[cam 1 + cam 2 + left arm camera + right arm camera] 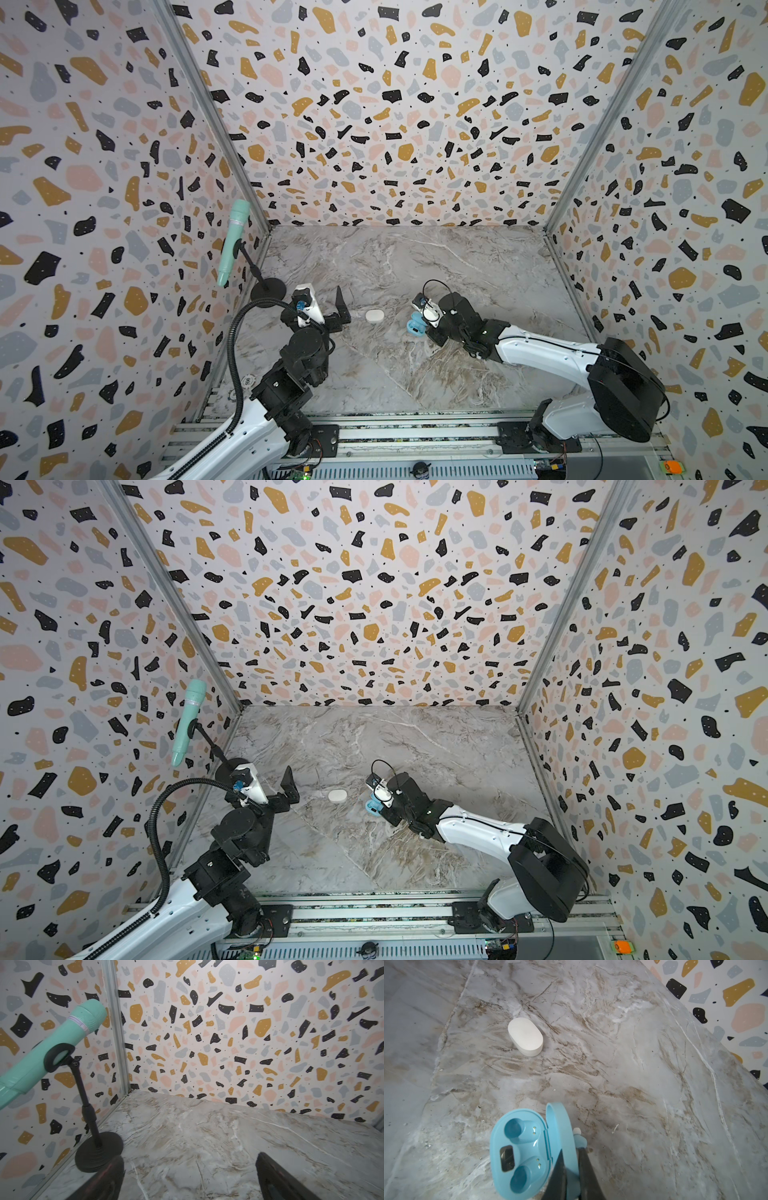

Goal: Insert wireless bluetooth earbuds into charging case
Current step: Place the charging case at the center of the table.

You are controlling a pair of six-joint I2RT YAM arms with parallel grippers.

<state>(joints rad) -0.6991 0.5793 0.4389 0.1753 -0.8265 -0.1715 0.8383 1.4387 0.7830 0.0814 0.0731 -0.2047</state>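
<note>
— Nearest to us is the right gripper (570, 1149). Its two dark fingers (588, 1174) are almost together and, as best I can tell, nipping the upright lid of the blue charging case; a light blue earbud (581, 1140) with a white tip shows just past them.

— Is the bud over the case?

— Not over the sockets. It's just beside the blue charging case (529, 1147), on the outer side of the upright lid (560, 1118). Both sockets (513, 1128) look empty, with their gold contacts showing.

— And the other buds?

— I can't see any. The white case (525, 1037) lies shut on the marble table (633, 1064), well apart from the blue one. I can't tell what's inside it.

— The left arm?

— It's off to its own side. The left gripper (189, 1157) has its jaws wide apart with nothing between them.

— How will that bud handle?

— I'd guess it's very light, hard and glossy, and rounded enough to slip or twist between the pads. The white tip looks soft, so I wouldn't squeeze there. Better to hold the body by its sides and leave the tip end free to drop into a socket. The case looks light too, and only the grip on its lid is steadying it, so a firm push could shift it. Press gently.
</note>
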